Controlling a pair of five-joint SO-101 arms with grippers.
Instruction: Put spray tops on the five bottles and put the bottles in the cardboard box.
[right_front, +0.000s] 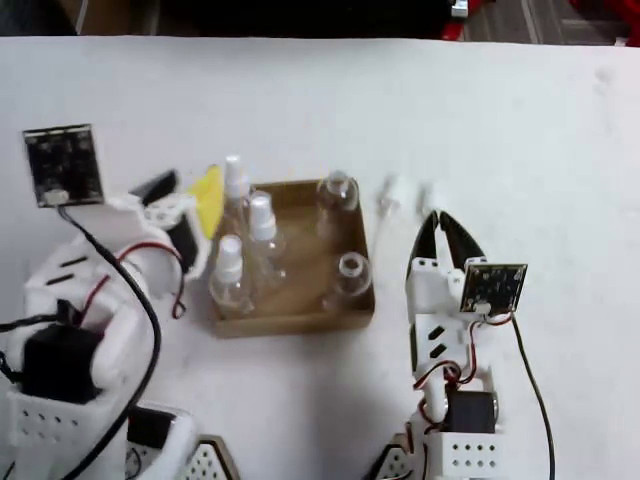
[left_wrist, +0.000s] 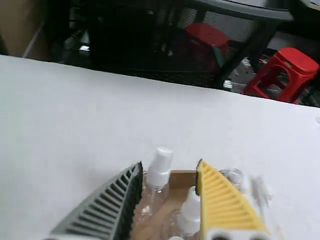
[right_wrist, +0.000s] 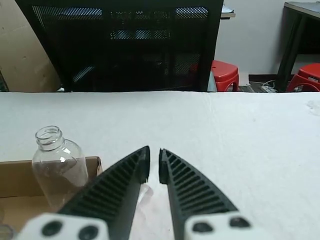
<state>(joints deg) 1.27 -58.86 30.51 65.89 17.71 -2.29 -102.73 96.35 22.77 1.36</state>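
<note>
Left wrist view | we see left gripper (left_wrist: 169, 165) fingers apart, capped bottle (left_wrist: 160, 162) just past their tips | right gripper (right_wrist: 155, 164) fingers nearly touching, uncapped bottle (right_wrist: 57, 167) beside them

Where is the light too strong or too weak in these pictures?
High view: the white table is washed out, so the loose spray tops barely stand out. Right wrist view: the topless bottle shows small highlights; the room behind is dark.

Bright, even light, perhaps overhead, washes out the table (right_front: 500, 120).
</note>
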